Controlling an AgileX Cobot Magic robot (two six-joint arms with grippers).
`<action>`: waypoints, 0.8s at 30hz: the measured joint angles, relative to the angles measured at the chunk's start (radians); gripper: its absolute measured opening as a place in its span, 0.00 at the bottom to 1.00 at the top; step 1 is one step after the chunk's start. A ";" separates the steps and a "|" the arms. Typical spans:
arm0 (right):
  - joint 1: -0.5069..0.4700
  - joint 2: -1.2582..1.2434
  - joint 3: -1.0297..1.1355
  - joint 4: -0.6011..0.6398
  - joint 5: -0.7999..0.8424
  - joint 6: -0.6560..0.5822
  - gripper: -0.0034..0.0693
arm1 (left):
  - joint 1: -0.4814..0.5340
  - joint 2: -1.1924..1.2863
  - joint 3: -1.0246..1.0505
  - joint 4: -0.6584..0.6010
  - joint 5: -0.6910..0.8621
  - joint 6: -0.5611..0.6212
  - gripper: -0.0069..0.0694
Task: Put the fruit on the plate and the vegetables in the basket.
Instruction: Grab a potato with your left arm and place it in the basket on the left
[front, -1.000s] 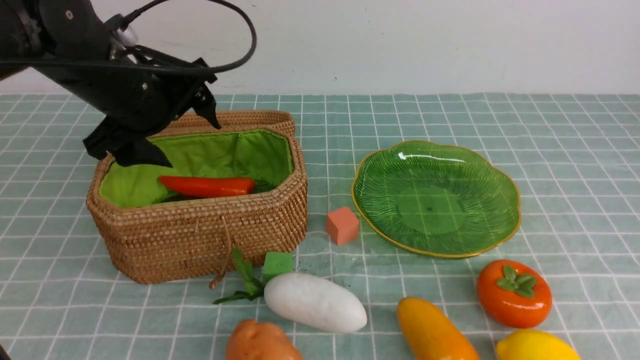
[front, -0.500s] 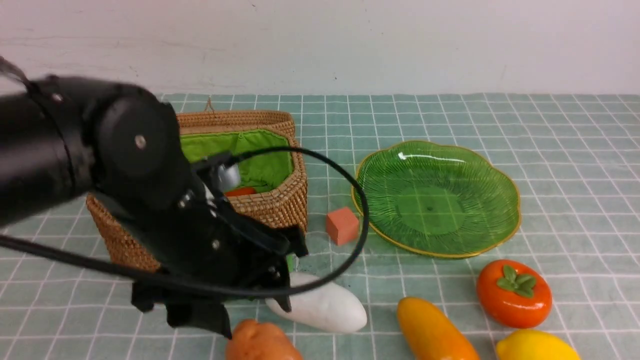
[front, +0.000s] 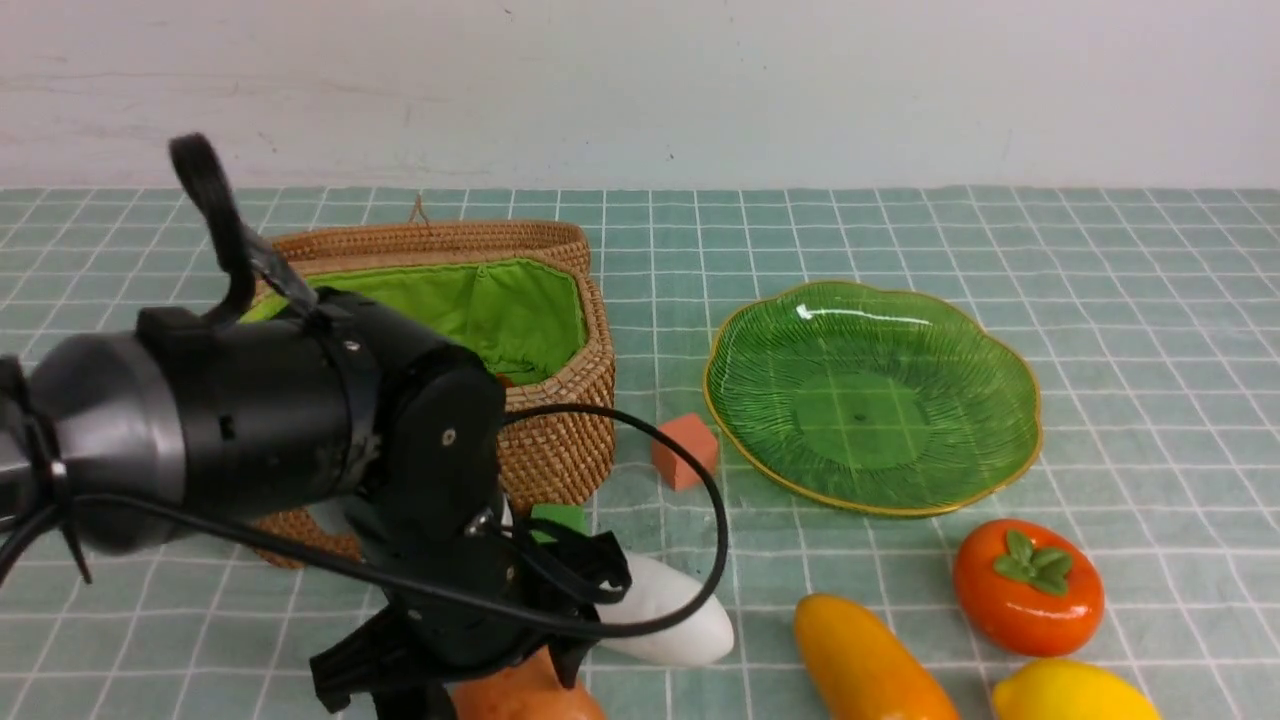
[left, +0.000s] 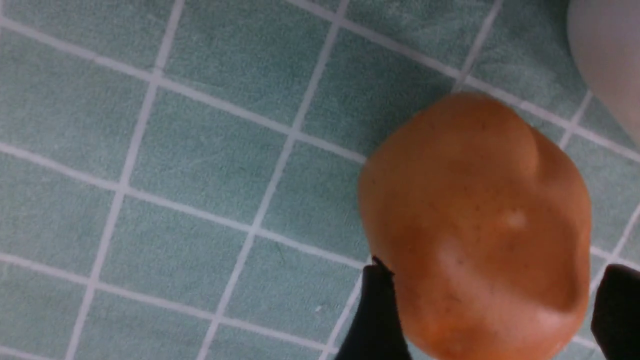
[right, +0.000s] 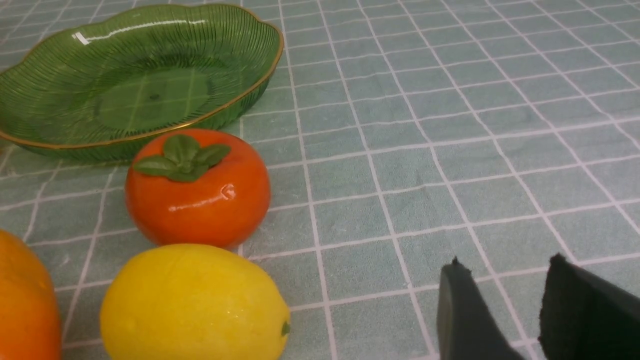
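Since the left gripper (left: 495, 270) is spread wide with one dark finger (left: 375, 315) on each side of the potato (left: 475, 225), the step in hand looks like the potato pick. The potato is probably gripped already. I can't tell from the wrist view whether the pads touch the skin, because only the fingertips show.

To do it well:
- Check first that the pads meet the widest part of the potato and not its upper curve.
- Hold steadily. The skin is glossy and rounded, so it will likely squirt out if pinched high or off-centre.
- The white radish (front: 670, 610) lies just beside the potato. Lift straight up before swinging, or the arm's cable loop may drag the radish.
- Carry the potato high over the front wall of the wicker basket (front: 560, 420) and release over the green lining.

A red sliver at the basket's inner edge is probably the chili.

The right gripper (right: 505, 260) is slightly parted, empty and low over the tablecloth (right: 450, 125), near the lemon (right: 195, 302) and persimmon (right: 197, 192). The mango (front: 865, 660) lies beside them. The green plate (front: 870, 400) holds no fruit yet. Leave the green cube (front: 558, 518) and salmon cube (front: 685, 452) alone.
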 joint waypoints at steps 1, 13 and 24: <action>0.000 0.000 0.000 0.000 0.000 0.000 0.38 | 0.000 0.013 0.000 0.000 -0.008 -0.001 0.79; 0.000 0.000 0.000 0.000 -0.001 0.000 0.38 | 0.000 0.068 -0.024 -0.003 -0.001 0.101 0.77; 0.000 0.000 0.000 0.000 -0.001 0.000 0.38 | 0.000 0.068 -0.025 0.001 -0.001 0.258 0.76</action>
